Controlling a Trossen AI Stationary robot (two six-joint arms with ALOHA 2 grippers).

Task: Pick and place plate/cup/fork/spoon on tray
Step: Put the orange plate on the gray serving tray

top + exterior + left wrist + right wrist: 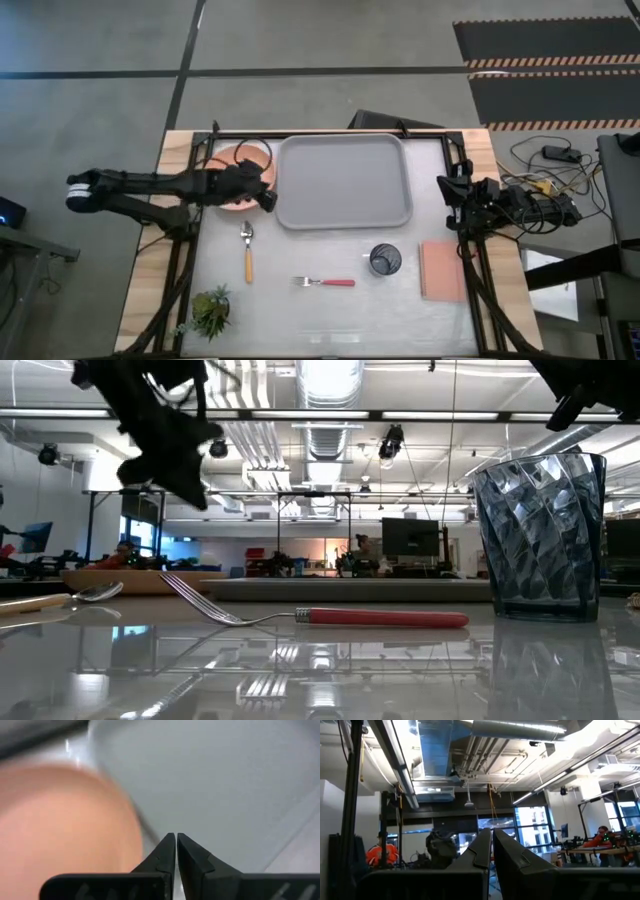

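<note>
Flanking the cup (385, 260): fork (324, 282), pad (443, 270).

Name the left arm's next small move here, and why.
Probably open the left end effector and lower it onto the plate's rim. Its fingers are shut above the plate's edge beside the tray, gripping nothing, and the plate sits off the tray.
</note>
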